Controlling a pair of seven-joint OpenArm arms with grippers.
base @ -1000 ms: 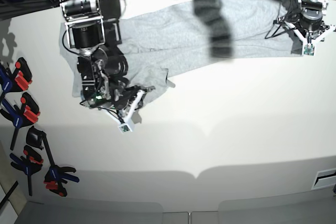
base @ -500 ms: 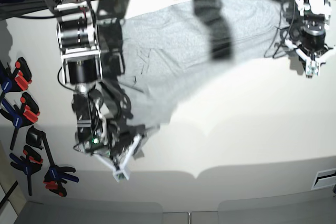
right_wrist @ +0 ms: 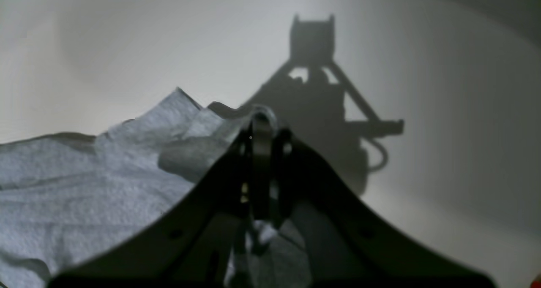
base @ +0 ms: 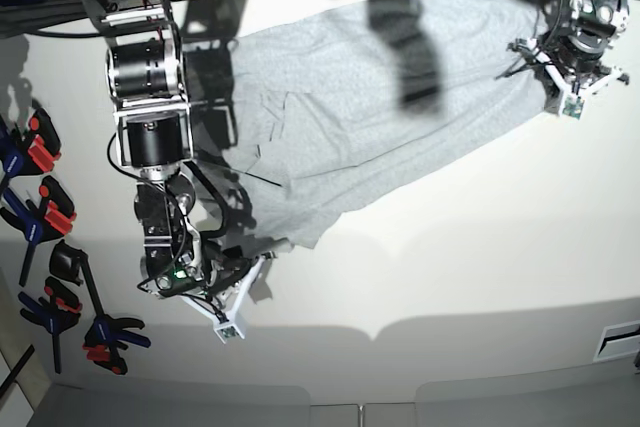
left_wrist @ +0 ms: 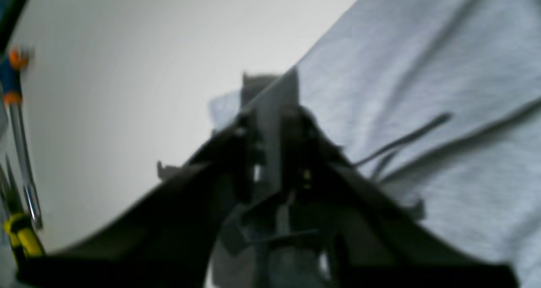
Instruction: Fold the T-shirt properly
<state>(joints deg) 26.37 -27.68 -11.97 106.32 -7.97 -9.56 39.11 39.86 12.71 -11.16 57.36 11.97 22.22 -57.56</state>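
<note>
The light grey T-shirt (base: 380, 77) lies spread across the back of the white table, with one corner drawn out toward the front left. My right gripper (base: 268, 259) is shut on that corner. In the right wrist view the cloth (right_wrist: 84, 178) bunches up at the closed fingertips (right_wrist: 262, 121), well above the table. My left gripper (base: 560, 82) hovers at the T-shirt's right edge. In the left wrist view it is blurred over the hem of the T-shirt (left_wrist: 422, 68), and how its jaws stand is unclear.
Several black clamps with red and blue handles (base: 45, 212) lie along the table's left edge, with more of them (base: 100, 332) near the front left. Hand tools (left_wrist: 12, 81) show at the far left of the left wrist view. Cables and frame rails run along the back.
My right gripper has pulled the T-shirt's corner from mid-table toward the front left, stretching the cloth out. The left arm has shifted slightly back at the right edge.
</note>
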